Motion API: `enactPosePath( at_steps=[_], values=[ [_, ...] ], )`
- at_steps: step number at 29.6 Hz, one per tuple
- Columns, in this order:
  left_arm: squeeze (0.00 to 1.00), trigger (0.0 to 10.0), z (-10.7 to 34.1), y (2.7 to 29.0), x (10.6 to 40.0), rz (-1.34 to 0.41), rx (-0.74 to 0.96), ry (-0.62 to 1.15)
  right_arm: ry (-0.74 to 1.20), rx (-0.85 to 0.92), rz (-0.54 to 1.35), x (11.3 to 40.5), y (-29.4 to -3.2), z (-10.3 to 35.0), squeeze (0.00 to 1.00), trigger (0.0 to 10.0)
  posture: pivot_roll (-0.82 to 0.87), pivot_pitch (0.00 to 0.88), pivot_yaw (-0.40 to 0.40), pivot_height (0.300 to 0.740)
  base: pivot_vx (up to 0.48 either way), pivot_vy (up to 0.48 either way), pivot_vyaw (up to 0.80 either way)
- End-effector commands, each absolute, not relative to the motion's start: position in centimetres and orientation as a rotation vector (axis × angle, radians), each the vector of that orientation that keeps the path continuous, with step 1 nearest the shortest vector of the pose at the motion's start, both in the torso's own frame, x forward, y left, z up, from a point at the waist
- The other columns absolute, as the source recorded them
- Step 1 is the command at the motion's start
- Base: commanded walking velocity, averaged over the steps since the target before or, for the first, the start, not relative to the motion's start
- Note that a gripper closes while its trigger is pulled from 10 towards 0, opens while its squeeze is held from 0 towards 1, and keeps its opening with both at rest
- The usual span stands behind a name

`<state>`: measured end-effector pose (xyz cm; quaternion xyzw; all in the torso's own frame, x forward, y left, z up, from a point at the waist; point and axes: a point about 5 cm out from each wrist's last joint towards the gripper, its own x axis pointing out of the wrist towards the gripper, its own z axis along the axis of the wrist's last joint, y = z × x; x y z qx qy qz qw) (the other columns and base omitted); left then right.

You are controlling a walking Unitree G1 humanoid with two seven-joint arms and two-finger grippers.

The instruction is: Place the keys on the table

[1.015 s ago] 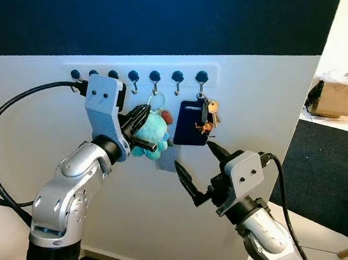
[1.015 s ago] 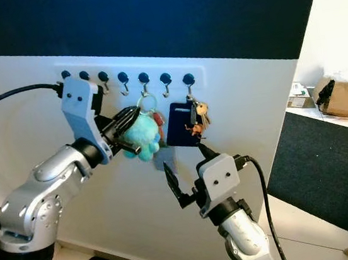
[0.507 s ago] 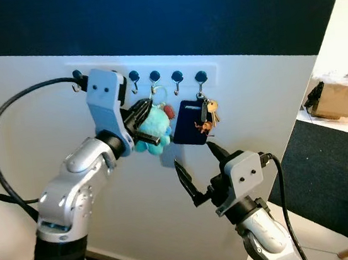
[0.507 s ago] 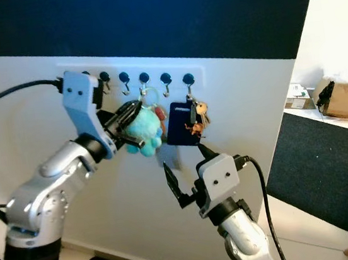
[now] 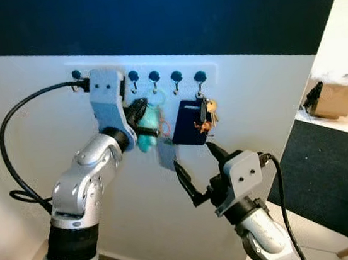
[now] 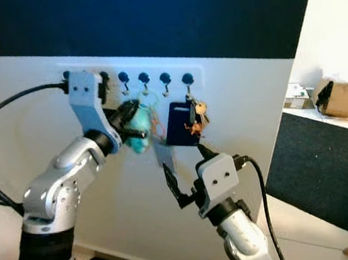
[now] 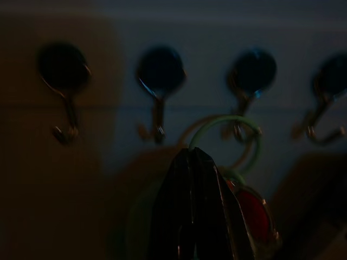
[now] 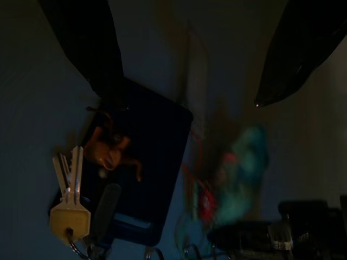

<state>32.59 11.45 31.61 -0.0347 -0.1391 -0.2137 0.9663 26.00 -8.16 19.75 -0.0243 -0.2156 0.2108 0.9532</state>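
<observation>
The left tool (image 5: 142,118) is raised to the hook rail (image 5: 145,76) on the white wall, its fingers pressed together on the teal plush (image 5: 149,121) of a key bundle. In the left wrist view the fingers (image 7: 191,200) show no gap between them, and the bundle's green ring (image 7: 227,138) stands just above their tips, looped over a hook (image 7: 238,116). The ring's opening lies flat against the wall and the bundle hangs straight down from it, so its long axis is vertical. By judgement, the release direction is up and away from the wall, since the hook tip curls upward. The plush is blurred in both eye views, so its exact pose cannot be read.

Just to the right, on the last hook of the rail, hang a dark blue card holder (image 5: 189,123) and a brass key (image 5: 212,107) with a small orange charm (image 8: 111,149). These touch the wall and sit beside the teal bundle without clear contact.

The right tool (image 5: 198,165) hovers below and in front of the card holder with its fingers spread wide and nothing between them. It points up toward the brass key, apart from it.

The left tool is the nearer one to the teal bundle; the right is nearer to the brass key. No surface that is clearly the table for the keys can be seen.
</observation>
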Motion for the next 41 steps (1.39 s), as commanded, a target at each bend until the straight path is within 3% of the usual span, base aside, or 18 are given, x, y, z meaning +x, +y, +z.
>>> enactPosePath(
  at_steps=[1, 6, 16, 24, 33, 41],
  values=[
    [0.0, 10.0, 32.9, 11.3, 32.3, -0.449, -0.091, -0.351, -0.43, -0.032, 0.423, 25.9, -8.2, 19.7, 0.0, 10.0, 0.04, 0.094, 0.043, 0.74, 0.0, 0.0, 0.0],
    [0.0, 10.0, 34.2, 11.1, 30.9, -0.581, -0.077, -0.436, -0.429, -0.034, 0.42, 25.9, -8.3, 19.7, 0.0, 10.0, 0.04, 0.093, 0.045, 0.74, 0.0, 0.0, 0.0],
    [0.0, 10.0, 32.4, 11.0, 28.9, -0.73, 0.037, -0.383, -0.424, -0.036, 0.418, 25.9, -8.4, 19.6, 0.0, 10.0, 0.04, 0.095, 0.04, 0.74, 0.0, 0.0, 0.0],
    [0.0, 10.0, 29.1, 11.8, 28.6, -0.671, 0.134, -0.292, -0.412, -0.031, 0.422, 25.9, -8.5, 19.4, 0.0, 10.0, 0.05, 0.098, 0.034, 0.74, 0.0, 0.0, 0.0],
    [0.0, 10.0, 26.6, 14.3, 28.8, -0.451, 0.049, -0.245, -0.386, -0.029, 0.373, 26.2, -9.4, 18.8, 0.0, 10.0, 0.05, 0.098, 0.037, 0.74, 0.0, 0.0, 0.0],
    [0.0, 10.0, 25.8, 14.3, 27.1, -0.512, -0.004, -0.235, -0.358, -0.058, 0.337, 26.1, -10.3, 17.7, 0.0, 10.0, 0.05, 0.097, 0.036, 0.74, 0.0, 0.0, 0.0]
  ],
)
